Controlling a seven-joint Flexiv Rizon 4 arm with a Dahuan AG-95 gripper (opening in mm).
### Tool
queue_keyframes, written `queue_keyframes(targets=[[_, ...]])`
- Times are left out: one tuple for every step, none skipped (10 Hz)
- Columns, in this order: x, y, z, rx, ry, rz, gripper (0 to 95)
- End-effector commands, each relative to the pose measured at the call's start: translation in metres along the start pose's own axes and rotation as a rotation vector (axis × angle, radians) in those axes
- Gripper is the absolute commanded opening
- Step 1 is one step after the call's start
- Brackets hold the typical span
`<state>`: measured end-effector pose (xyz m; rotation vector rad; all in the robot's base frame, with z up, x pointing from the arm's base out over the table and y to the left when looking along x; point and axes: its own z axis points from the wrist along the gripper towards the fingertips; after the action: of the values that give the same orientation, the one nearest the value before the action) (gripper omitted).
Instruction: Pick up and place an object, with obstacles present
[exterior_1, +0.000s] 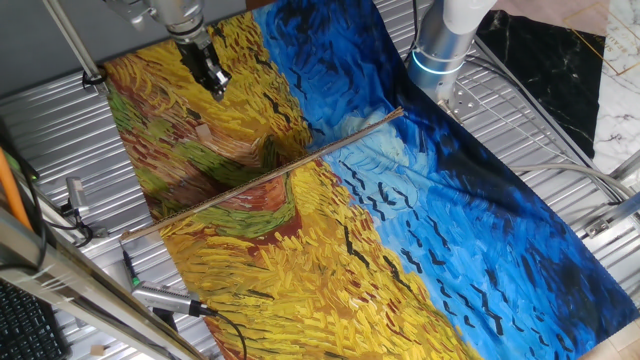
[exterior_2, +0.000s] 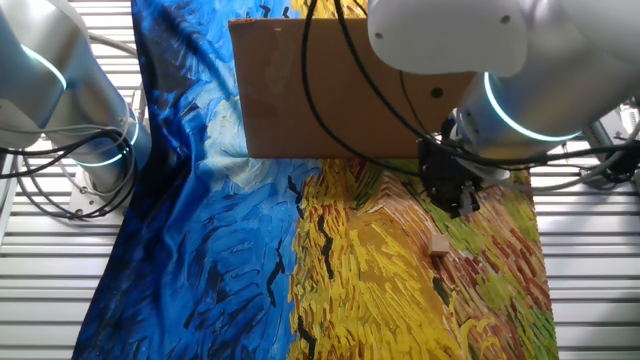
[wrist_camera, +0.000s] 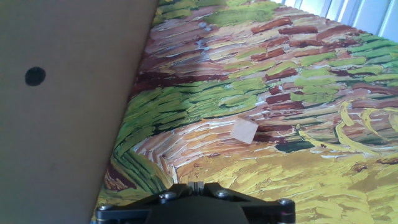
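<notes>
Hovering above the yellow-and-green end of the painted cloth (exterior_1: 400, 230), the gripper (exterior_1: 214, 82) hangs clear of the surface with nothing between its fingers. They look drawn close together in the fixed views, and the hand view shows only the dark base of the hand, so I cannot tell for sure how wide they stand. The little cube (wrist_camera: 244, 130) sits loose on the cloth, ahead of the hand and a touch to the right in the hand view; the other fixed view puts the cube (exterior_2: 438, 244) just below the gripper (exterior_2: 452, 200), near but not touching. So this reads as the approach before the pick: nothing grasped yet, nothing placed. A cardboard panel stands straight across the cloth, seen edge-on in one fixed view, on the side toward the wide yellow field. The panel (exterior_2: 330, 90) stands close beside the hand and fills the left of the hand view. Next move, as I judge it: centre over the cube, spread the fingers just enough, drop straight down and pinch it squarely, keeping off the cardboard. After that, the carry must lift high enough to clear the panel.
</notes>
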<state>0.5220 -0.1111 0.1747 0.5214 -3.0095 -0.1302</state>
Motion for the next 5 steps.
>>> queue_keyframes(targets=[[0.001, 0.0, 0.0, 0.0, 0.003, 0.005, 0.0], [0.001, -0.002, -0.001, -0.001, 0.003, 0.005, 0.0], [0.002, -0.009, -0.001, -0.004, 0.006, -0.004, 0.0], [0.003, -0.02, 0.001, -0.006, 0.005, -0.005, 0.0], [0.004, -0.028, 0.003, -0.006, 0.004, -0.003, 0.0]])
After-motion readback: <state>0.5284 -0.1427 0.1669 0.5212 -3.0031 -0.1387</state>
